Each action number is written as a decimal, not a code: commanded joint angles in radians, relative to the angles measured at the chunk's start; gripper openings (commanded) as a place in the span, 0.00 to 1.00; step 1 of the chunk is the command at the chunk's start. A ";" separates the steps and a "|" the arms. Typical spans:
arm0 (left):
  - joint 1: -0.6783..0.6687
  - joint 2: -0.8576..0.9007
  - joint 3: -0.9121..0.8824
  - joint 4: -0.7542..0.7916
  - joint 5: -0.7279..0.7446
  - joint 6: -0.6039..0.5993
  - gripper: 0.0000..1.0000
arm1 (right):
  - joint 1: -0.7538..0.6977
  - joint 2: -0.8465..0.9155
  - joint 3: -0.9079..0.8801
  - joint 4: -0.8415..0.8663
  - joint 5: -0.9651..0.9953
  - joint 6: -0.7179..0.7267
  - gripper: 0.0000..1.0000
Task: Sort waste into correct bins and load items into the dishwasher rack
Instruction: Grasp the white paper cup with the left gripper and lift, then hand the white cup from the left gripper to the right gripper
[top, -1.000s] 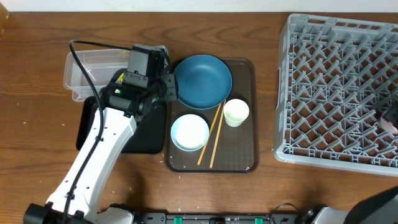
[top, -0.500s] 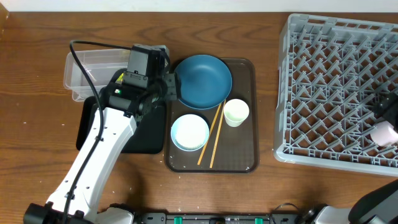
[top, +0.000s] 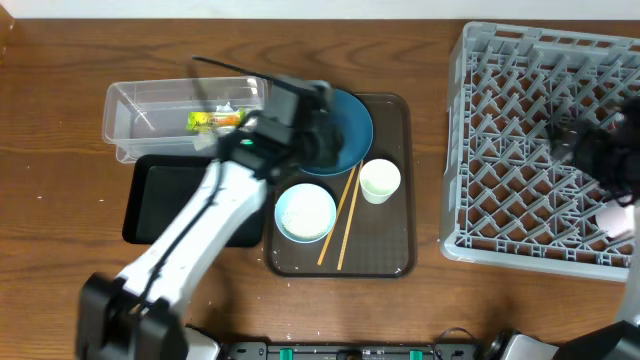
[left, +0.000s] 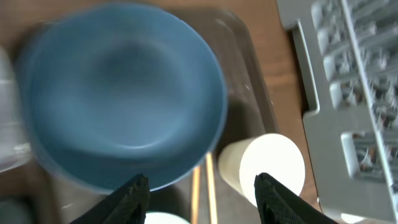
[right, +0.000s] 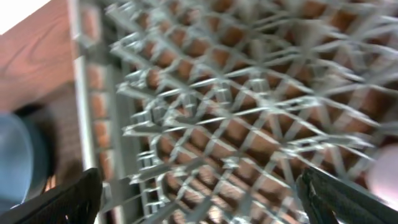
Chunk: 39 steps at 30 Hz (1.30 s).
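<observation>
dark blue plate (top: 352, 125), grey lattice rack (top: 520, 130), yellow-green wrapper (top: 215, 120), black tub (top: 150, 200)

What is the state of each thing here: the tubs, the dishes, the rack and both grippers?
Clear tub: holds the wrapper.
Black tub: nothing seen inside.
Plate: flat on the tray, empty.
Bowl: upright on the tray.
White cup: upright on the tray.
Chopsticks: lying on the tray.
Rack: holds a second cup; its pose is unclear.
Left gripper: open, empty, over the plate.
Right gripper: open, empty, over the rack.
</observation>
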 joint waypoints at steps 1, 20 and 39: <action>-0.054 0.074 0.005 0.021 0.012 0.005 0.57 | 0.076 -0.009 0.017 0.006 -0.019 -0.028 0.99; -0.084 0.188 0.005 0.045 0.034 -0.023 0.06 | 0.170 -0.009 0.017 0.010 0.029 -0.028 0.99; 0.265 0.057 0.005 0.475 1.014 -0.400 0.06 | 0.389 0.053 0.010 0.028 -0.903 -0.648 0.99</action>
